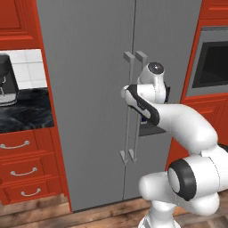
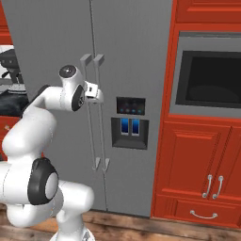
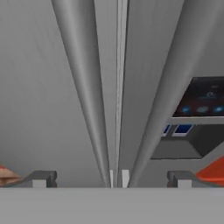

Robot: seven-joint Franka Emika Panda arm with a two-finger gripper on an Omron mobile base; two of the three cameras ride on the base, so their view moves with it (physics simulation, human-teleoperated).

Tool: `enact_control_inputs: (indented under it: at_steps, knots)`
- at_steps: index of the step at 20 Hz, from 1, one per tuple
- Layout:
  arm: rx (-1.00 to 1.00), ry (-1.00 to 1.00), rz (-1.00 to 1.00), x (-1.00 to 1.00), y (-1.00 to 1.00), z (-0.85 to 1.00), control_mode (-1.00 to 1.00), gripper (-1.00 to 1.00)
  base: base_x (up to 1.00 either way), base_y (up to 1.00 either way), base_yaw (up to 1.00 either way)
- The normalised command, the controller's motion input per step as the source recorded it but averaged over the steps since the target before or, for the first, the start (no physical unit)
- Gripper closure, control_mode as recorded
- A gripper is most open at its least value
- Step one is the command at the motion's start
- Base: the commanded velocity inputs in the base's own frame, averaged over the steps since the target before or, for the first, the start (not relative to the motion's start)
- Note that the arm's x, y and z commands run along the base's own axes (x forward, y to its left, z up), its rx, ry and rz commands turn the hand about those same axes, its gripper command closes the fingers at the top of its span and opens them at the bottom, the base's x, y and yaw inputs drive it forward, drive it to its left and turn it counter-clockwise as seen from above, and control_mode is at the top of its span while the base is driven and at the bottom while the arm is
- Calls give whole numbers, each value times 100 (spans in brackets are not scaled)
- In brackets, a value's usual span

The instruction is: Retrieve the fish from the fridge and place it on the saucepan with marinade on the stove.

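The grey two-door fridge (image 1: 84, 89) (image 2: 136, 52) stands shut in front of me. Its two long bar handles (image 2: 89, 136) (image 3: 83, 87) run down the centre seam. My gripper (image 2: 97, 94) (image 3: 111, 179) hovers just in front of the handles at about mid-height and is open. In the hand view its dark fingertips (image 3: 41, 178) stand wide apart, with both bars rising between them and nothing gripped. The fish, the saucepan with marinade and the stove are out of view.
A dispenser panel (image 2: 130, 124) (image 3: 201, 105) sits on the right door. A wall oven (image 2: 209, 77) (image 1: 213, 62) in red cabinets is to the right. To the left are a black counter (image 1: 26, 111) with a coffee machine (image 1: 6, 80) and red drawers (image 1: 22, 171).
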Motion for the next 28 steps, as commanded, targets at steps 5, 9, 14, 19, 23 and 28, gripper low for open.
enact_control_inputs:
  at_steps: [5, 9, 14, 19, 23, 28]
  knots:
    - [0, 0, 0, 58, 2, -8, -100, -100, 0, 0, 0]
    - [0, 0, 0, 52, 21, -19, -100, -100, 0, 0, 0]
    - [0, 0, 0, 38, 28, -24, -100, -100, 0, 0, 0]
    - [0, -5, 6, -14, 3, -30, -100, -100, 0, 0, 0]
    - [-1, -3, 9, -22, 0, -19, -100, -100, 0, 0, 0]
    - [0, -18, 8, -8, 0, -25, -100, -100, 0, 0, 0]
